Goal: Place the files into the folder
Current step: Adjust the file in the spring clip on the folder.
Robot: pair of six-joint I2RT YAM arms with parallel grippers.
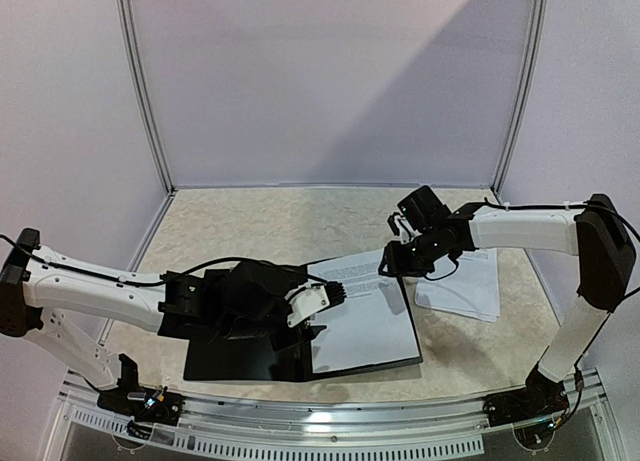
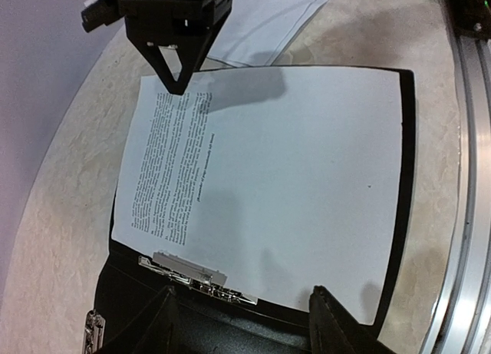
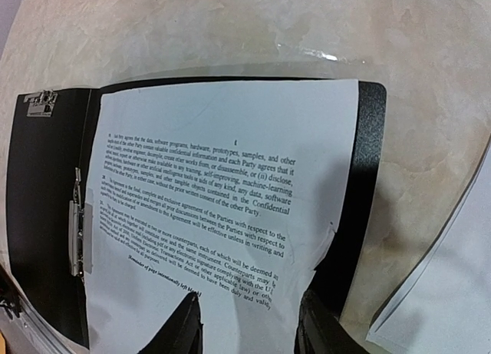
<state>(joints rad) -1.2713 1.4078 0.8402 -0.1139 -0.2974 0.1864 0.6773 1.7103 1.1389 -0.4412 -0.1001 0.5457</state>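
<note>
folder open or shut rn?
Open. The folder lies spread flat: its metal clip is exposed beside the spine, and a printed sheet rests on the inside of one half.

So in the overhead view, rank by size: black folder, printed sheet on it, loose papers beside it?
1. Open black folder.
2. Printed sheet.
3. Loose papers, though the right arm hides part, so they may match the sheet.

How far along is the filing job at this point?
Done: the folder lies open with one sheet on its right half. In hand: the left end effector near the clip and the right end effector over that sheet, both open, holding nothing. Left: the loose files on the table beside it.
</note>
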